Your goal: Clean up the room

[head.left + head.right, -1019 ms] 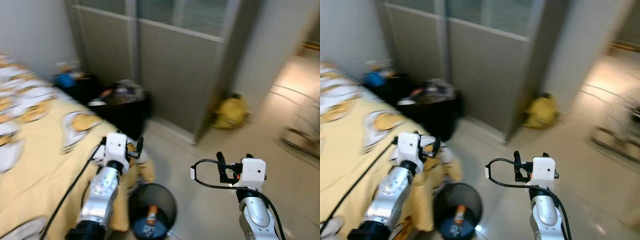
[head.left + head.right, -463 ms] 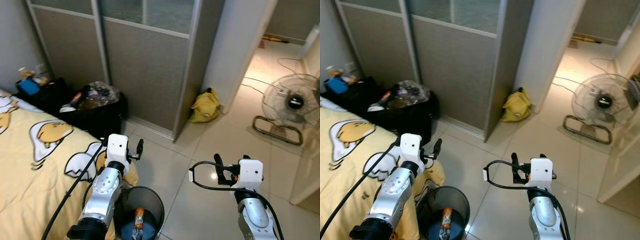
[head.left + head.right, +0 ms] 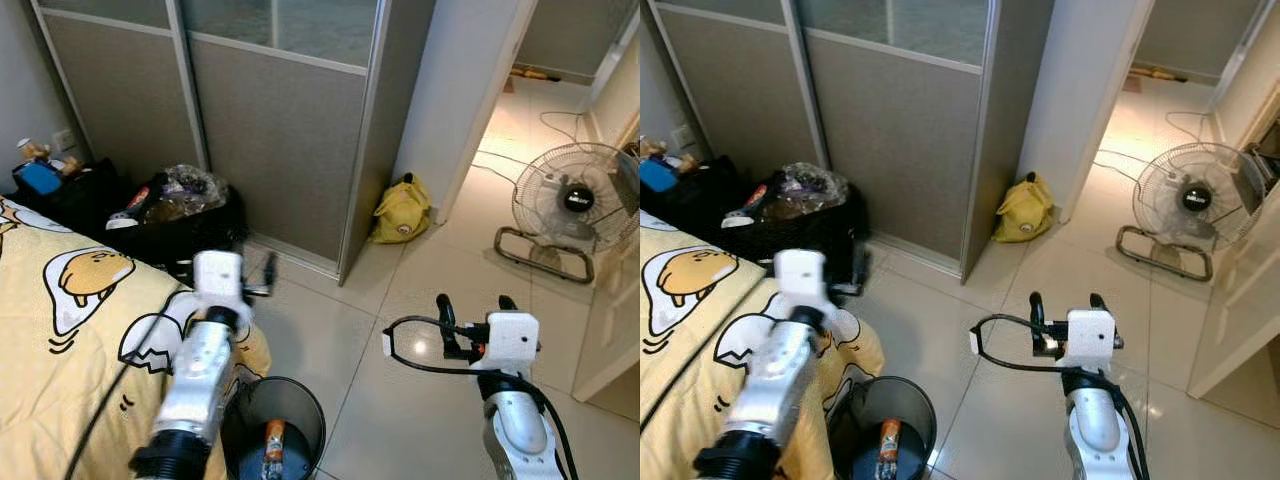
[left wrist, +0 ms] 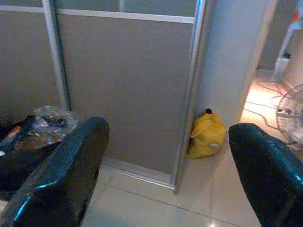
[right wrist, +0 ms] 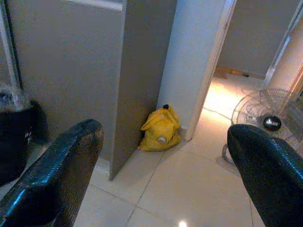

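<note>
Bedroom corner seen over both raised arms.

The left claw is held above the yellow bedspread's edge, blurred; the right claw is spread wide over the tiled floor. A black bin holding an orange bottle is seen below. A yellow bag is leaned against the wardrobe; a fan is stood near the doorway.

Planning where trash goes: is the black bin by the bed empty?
No. The black bin stands upright and holds an orange-capped bottle.
</note>
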You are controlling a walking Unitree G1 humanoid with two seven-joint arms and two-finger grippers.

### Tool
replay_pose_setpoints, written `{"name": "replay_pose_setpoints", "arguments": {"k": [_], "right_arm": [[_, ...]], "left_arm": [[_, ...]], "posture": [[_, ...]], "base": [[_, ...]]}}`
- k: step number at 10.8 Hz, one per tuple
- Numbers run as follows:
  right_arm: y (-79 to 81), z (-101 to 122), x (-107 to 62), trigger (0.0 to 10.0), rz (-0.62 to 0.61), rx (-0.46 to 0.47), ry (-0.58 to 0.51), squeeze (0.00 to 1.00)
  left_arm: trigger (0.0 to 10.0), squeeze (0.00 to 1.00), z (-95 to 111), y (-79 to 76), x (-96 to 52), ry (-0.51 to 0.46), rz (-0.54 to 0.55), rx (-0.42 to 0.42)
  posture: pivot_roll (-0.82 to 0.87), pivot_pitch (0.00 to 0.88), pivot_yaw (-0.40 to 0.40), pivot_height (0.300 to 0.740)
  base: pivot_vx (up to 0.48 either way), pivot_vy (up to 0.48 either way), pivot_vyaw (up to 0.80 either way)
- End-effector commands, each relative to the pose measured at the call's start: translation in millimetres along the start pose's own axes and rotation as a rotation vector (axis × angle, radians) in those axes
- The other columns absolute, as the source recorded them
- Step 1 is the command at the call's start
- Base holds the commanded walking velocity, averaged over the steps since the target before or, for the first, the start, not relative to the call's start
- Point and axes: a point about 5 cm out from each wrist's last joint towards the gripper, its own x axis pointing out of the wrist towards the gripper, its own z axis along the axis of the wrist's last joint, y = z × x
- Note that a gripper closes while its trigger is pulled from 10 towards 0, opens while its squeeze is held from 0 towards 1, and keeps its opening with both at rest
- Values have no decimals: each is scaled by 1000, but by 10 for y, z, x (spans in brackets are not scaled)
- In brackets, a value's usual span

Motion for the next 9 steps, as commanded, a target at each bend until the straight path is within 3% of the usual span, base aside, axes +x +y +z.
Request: {"name": "replay_pose_setpoints", "arguments": {"k": [1,3,4,5,6,9], "right_arm": [[15,-50,2,10000,1,23,37,0],[59,-102,-5,10000,30,30,69,0],[72,-112,0,10000,48,18,77,0],[79,-125,10,10000,47,31,86,0],[59,-139,23,10000,37,46,95,0],[58,-192,65,10000,48,62,119,0]], "left_arm": [[10000,0,-3,-10,20,14,-14,-9],[10000,0,-25,-17,24,38,-30,33],[10000,0,-28,-28,22,39,-36,48],[10000,0,-50,-31,5,46,-39,43],[10000,0,-86,35,-14,69,-15,-22],[10000,0,-58,207,-20,65,1,28]], "posture": [[60,0,-12,740],[63,0,-11,740],[63,0,-11,740],[66,0,-10,740],[70,0,-8,740],[108,0,-9,740]], "base": [[0,0,0],[0,0,0],[0,0,788],[0,0,694],[0,0,681],[0,443,660]]}}
